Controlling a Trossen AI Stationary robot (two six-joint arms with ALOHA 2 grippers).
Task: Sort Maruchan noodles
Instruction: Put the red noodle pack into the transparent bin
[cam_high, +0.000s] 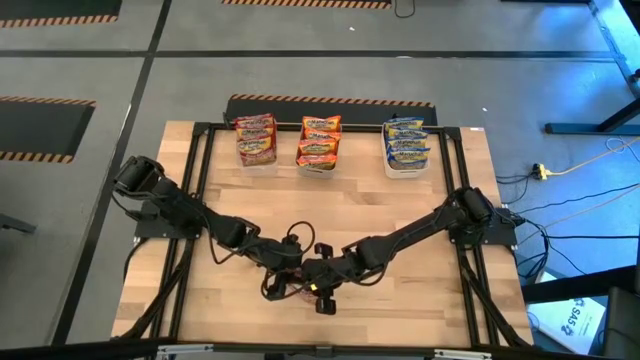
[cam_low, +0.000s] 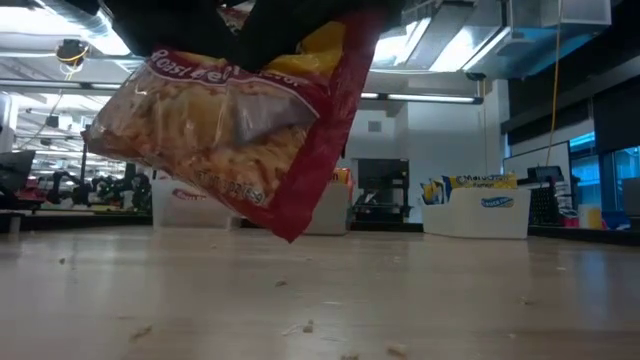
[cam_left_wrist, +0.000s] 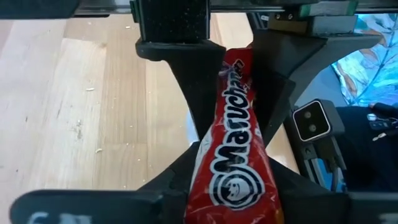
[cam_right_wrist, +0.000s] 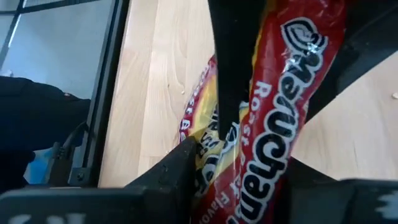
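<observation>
A red Maruchan noodles packet (cam_low: 235, 130), printed "Roast Beef", hangs tilted above the table near the middle of its near edge. In the high view the two arms hide most of it. My left gripper (cam_high: 292, 274) reaches it from the left and my right gripper (cam_high: 322, 278) from the right. They meet at the packet and both have it between their fingers, the left part open and the right opening. In the left wrist view the packet (cam_left_wrist: 231, 143) runs as a narrow printed strip from my own fingers to the right gripper's fingers beyond. My left gripper has the packet's end with the round logo (cam_left_wrist: 235, 182) between its two fingers. It comes slanting down from the table's left. The packet is clear of the table. My right gripper has the packet between its two fingers by the part with the flavour print (cam_right_wrist: 249, 180). It comes slanting down from the table's right. The packet hangs below the fingers, tilted, with its lowest corner (cam_low: 290, 236) above the wood.
Three clear tubs stand in a row at the table's far edge. The left one holds red-pink packets (cam_high: 256, 140), the middle one orange packets (cam_high: 319, 142), the right one blue-and-yellow packets (cam_high: 406, 146). Bare wood lies between the tubs and the grippers.
</observation>
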